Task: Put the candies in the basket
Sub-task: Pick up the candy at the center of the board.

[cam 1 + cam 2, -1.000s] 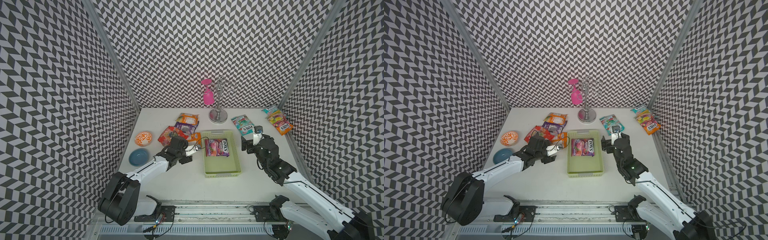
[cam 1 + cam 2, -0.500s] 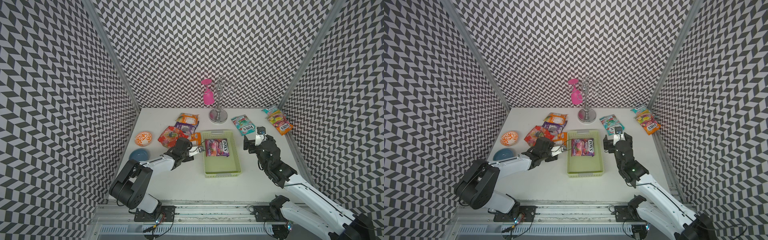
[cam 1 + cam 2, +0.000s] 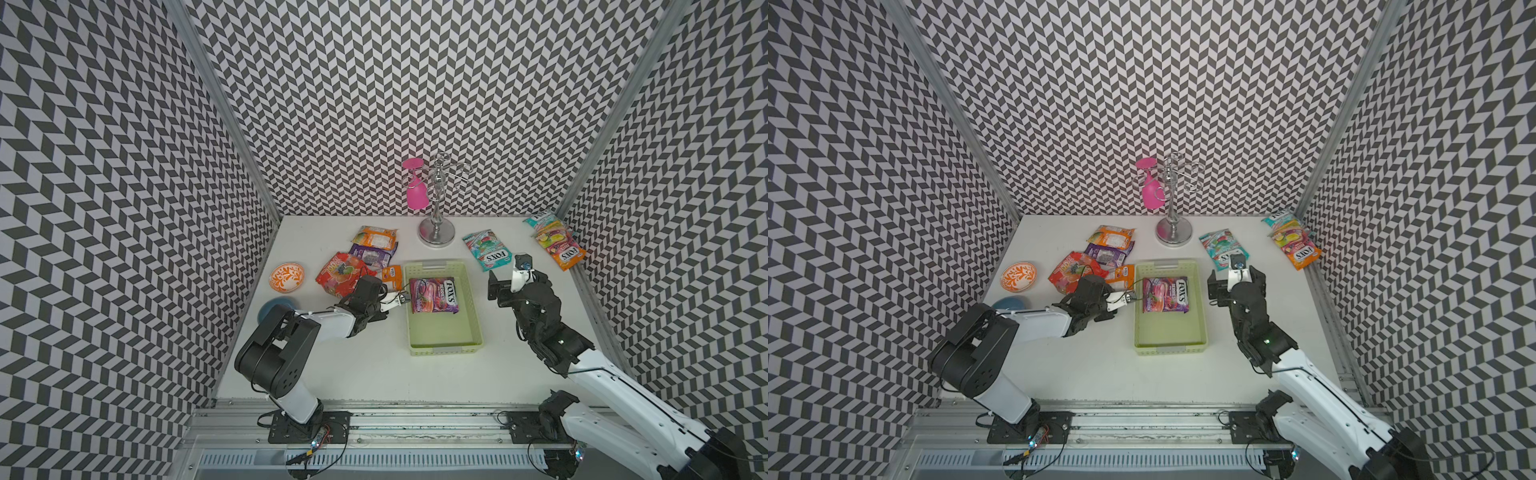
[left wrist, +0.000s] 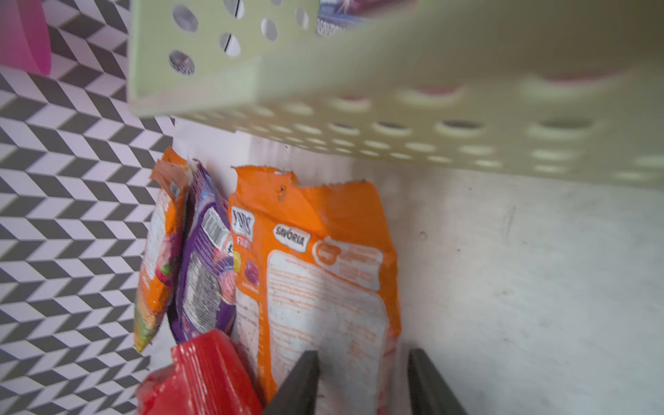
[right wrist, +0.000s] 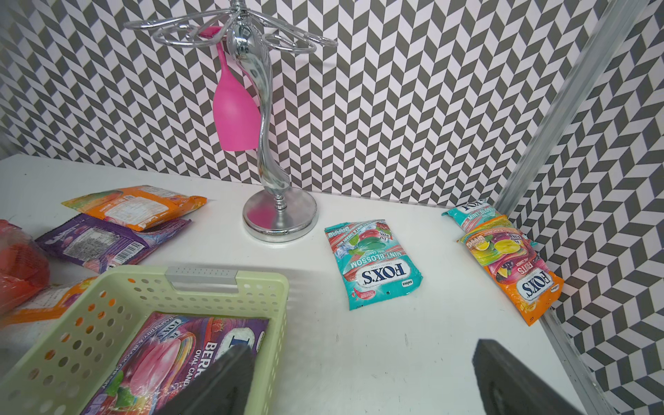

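Left pincer (image 4: pixel 363 384): your fingers (image 4: pixel 298 381) stand part-spread, astride the edge of an orange candy bag (image 4: pixel 323 287) lying flat on the surface (image 4: pixel 521 269). A red bag (image 4: pixel 201 373) sits against it, just beside the pincer. Beyond the tips are a purple bag (image 4: pixel 204 273) and a second orange bag (image 4: pixel 158 258), with the basket (image 4: pixel 395 118) wall close ahead.

Right pincer (image 5: pixel 363 388): spread wide, holding nothing, just beside the basket. A berry bag (image 5: pixel 172 359) lies inside the basket. A teal bag (image 5: pixel 373 266) lies ahead. Farther out stands a chrome stand (image 5: pixel 280 215) with a pink glass (image 5: pixel 233 115). By the side wall a FOX'S orange bag (image 5: pixel 517 273) overlaps another teal one (image 5: pixel 470 212).
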Robot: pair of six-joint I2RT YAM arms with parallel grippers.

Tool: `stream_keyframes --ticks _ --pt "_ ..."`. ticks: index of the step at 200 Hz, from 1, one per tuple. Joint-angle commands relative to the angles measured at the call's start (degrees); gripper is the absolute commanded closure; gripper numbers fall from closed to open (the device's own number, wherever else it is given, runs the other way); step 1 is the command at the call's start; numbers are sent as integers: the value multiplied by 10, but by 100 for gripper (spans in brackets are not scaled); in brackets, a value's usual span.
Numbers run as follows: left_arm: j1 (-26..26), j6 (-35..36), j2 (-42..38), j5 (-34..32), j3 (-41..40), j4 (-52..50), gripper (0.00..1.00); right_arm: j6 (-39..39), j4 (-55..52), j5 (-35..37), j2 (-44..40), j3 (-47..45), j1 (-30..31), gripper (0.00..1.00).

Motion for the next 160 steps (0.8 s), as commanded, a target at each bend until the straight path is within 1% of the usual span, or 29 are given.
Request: stream_keyframes --ticks 1,26,39,66,85,115,136,160 --pt "4 19 17 -37 4 3 71 6 30 -1 -8 -7 -2 1" --pt "19 13 2 -37 8 2 89 3 31 6 -8 -7 -2 1" --pt "24 12 -14 -30 8 -10 100 5 32 7 -6 -10 -2 1" --pt "27 18 -53 -13 -2 -35 100 9 34 -8 -2 -3 -2 1" --pt "28 3 -92 2 7 -77 100 6 32 4 2 -5 -2 1" --pt "28 -14 -154 21 20 -122 100 11 33 -10 2 -3 -2 1" --pt "28 -32 -170 21 59 -164 100 7 33 -1 8 -6 -2 1" --pt "25 -43 -181 33 114 -220 100 15 32 -19 11 0 -2 1"
